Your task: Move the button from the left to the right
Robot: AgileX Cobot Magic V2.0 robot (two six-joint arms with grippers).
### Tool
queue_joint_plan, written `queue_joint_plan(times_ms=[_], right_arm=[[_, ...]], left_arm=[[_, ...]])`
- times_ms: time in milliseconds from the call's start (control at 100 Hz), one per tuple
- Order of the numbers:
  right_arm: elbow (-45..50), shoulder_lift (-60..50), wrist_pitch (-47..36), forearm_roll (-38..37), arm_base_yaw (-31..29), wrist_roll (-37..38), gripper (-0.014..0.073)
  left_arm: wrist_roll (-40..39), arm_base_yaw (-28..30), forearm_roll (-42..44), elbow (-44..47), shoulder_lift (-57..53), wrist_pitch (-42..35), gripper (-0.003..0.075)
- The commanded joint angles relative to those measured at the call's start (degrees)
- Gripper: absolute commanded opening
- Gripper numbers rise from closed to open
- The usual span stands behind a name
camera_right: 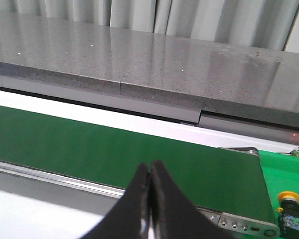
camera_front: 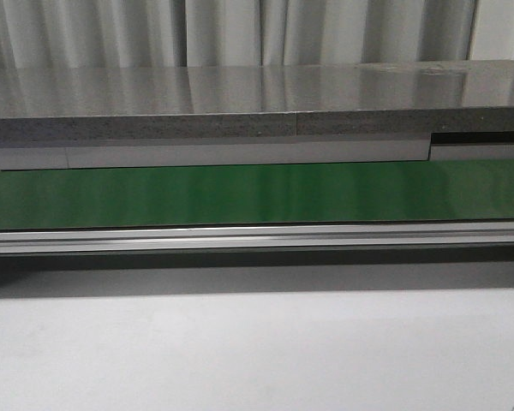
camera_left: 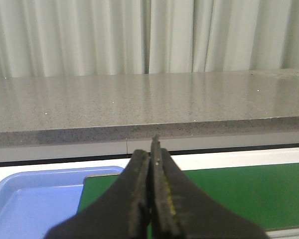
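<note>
The button [camera_right: 291, 210], with a yellow-orange cap on a black body, stands on a bright green surface past the end of the belt, seen only in the right wrist view. My right gripper [camera_right: 150, 167] is shut and empty, hanging over the near rail of the green belt [camera_right: 114, 149], well apart from the button. My left gripper [camera_left: 151, 149] is shut and empty, above the other end of the belt [camera_left: 229, 194] next to a blue tray [camera_left: 35, 199]. Neither gripper shows in the front view.
The green conveyor belt [camera_front: 257, 193] runs across the front view with a silver rail [camera_front: 257, 238] along its near side. A grey stone-like counter [camera_front: 257, 94] lies behind it, with pale curtains beyond. A white tabletop [camera_front: 257, 351] lies in front.
</note>
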Motion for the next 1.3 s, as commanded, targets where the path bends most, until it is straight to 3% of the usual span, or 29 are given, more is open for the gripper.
queue_joint_plan(times_ms=[0, 680, 850, 950, 1170, 1290], right_arm=[[-1.55, 0.56, -3.9, 1.19, -0.01, -0.16, -0.0066], [-1.35, 0.56, -4.15, 1.4, 0.11, -0.16, -0.0066], [-1.18, -0.12, -4.23, -0.39, 3.04, 0.78, -0.0066], [0.07, -0.52, -5.71, -5.26, 4.61, 5.87, -0.0066], [8.63, -3.87, -14.1, -18.94, 7.49, 25.48, -0.0066], [13.84, -6.74, -18.77, -20.62, 8.08, 27.97, -0.0066]], left_arm=[[0.03, -0.4, -0.75, -1.56, 0.74, -4.45, -0.002], [0.03, -0.4, -0.75, -1.56, 0.74, -4.45, -0.002], [0.03, -0.4, -0.75, -1.56, 0.74, -4.45, -0.002], [0.03, -0.4, -0.75, -1.56, 0.74, -4.45, -0.002], [0.03, -0.4, -0.75, -1.56, 0.74, -4.45, -0.002], [0.03, -0.4, -0.75, -1.56, 0.74, -4.45, -0.002]])
